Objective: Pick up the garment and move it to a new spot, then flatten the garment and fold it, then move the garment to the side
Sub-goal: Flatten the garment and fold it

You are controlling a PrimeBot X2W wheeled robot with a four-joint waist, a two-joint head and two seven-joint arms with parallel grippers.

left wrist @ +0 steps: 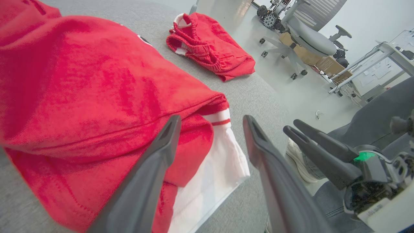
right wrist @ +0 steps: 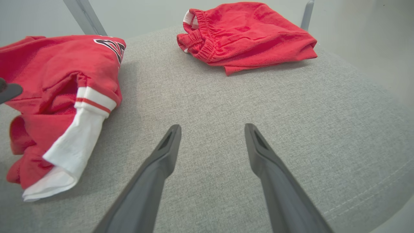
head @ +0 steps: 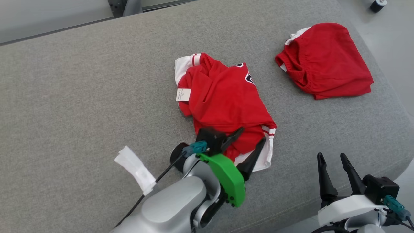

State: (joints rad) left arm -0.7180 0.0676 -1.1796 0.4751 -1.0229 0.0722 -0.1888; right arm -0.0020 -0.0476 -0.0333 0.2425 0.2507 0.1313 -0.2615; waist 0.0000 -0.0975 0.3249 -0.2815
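Flattening stage, I judge — left gripper [head: 253, 134] splayed, empty, over garment [head: 223, 97] hem; right gripper [head: 331, 155] also wide, idle — next: pinch hem corners

1. The garment [head: 226, 100] is red; its white cuffs [head: 270, 131] carry thin red stripes, and its label [head: 183, 94] is white.
2. Its chest mark [head: 249, 78] looks black edged in white, though folds hide most of it.
3. The shorts [head: 326, 61] are red with white trim.
4. The cushion [head: 81, 97] is flecked grey.
5. The wrist guard [head: 226, 174] is green.
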